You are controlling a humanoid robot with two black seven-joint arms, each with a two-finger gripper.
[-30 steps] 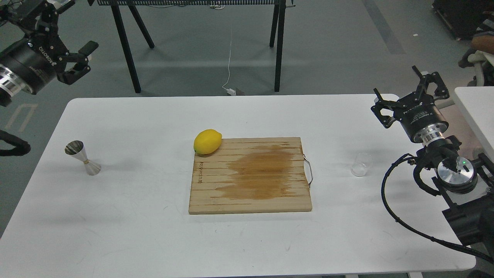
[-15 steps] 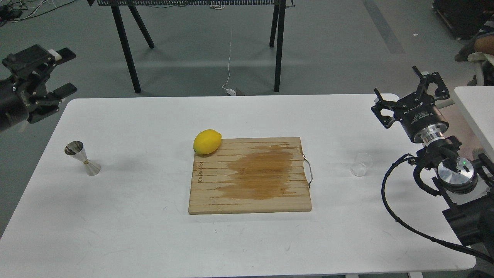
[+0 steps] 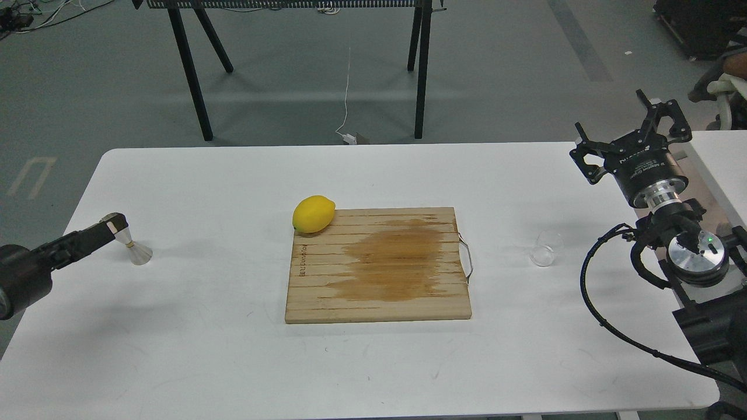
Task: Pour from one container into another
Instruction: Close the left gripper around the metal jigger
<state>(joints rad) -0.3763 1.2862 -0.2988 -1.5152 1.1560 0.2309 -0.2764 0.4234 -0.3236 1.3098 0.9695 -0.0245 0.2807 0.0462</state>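
Observation:
The steel jigger [image 3: 138, 253] stands near the table's left edge. Its upper cone is mostly covered by my left gripper [image 3: 114, 226], which reaches in from the left, still well above the jigger. That gripper shows as one dark bar, so its two fingers cannot be told apart. The small clear glass cup [image 3: 545, 249] stands upright on the right side of the table. My right gripper [image 3: 625, 125] hangs open over the far right corner, well behind and right of the cup, holding nothing.
A wooden cutting board [image 3: 379, 291] with a wet stain and a metal handle lies in the middle of the white table [image 3: 204, 350]. A yellow lemon [image 3: 314, 214] rests at its far left corner. A second table edge [image 3: 721, 157] is at the right.
My left arm has swung down from high above the far left corner toward the table, ending still well above the jigger. The right gripper has shifted slightly right and up.

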